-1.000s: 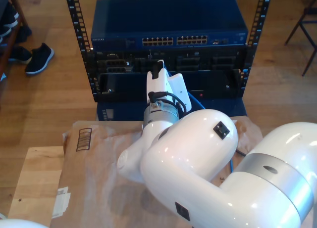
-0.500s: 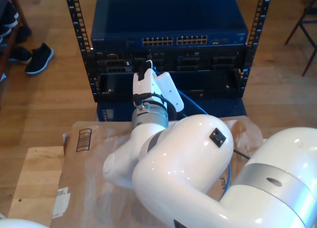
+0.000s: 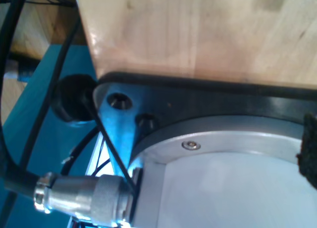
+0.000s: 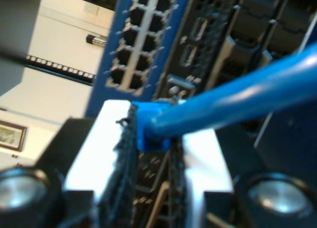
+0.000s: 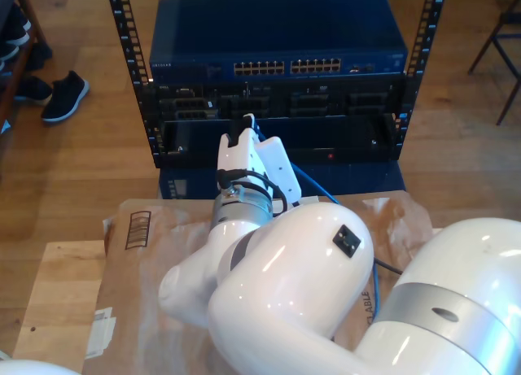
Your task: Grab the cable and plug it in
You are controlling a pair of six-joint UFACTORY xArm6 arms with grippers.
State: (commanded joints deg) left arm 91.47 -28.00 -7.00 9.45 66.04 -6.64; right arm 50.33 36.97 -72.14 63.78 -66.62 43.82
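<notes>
The blue cable (image 4: 237,97) runs into my second gripper (image 4: 153,131), whose black pads are shut on the cable's blue boot (image 4: 148,124); the clear plug itself is hidden between the fingers. Just ahead of the fingertips are the port rows (image 4: 136,50) of the blue network switch (image 5: 277,33). In the exterior view my second gripper (image 5: 244,131) sits in front of the rack's lower black units, below the switch's ports (image 5: 285,67). The cable (image 5: 313,184) trails back past the white arm. The first wrist view looks at an arm base (image 3: 223,154) and a wooden table edge (image 3: 198,30).
Black rack posts (image 5: 122,33) flank the switch. Brown paper (image 5: 155,253) covers the wooden table (image 5: 57,294) under the arms. Shoes (image 5: 63,94) lie on the floor at the exterior view's left, a chair (image 5: 505,41) at its right. A metal connector (image 3: 84,196) plugs into the base.
My second gripper, still holding the cable, has shifted toward the exterior view's left along the rack front and then dropped slightly lower in that view.
</notes>
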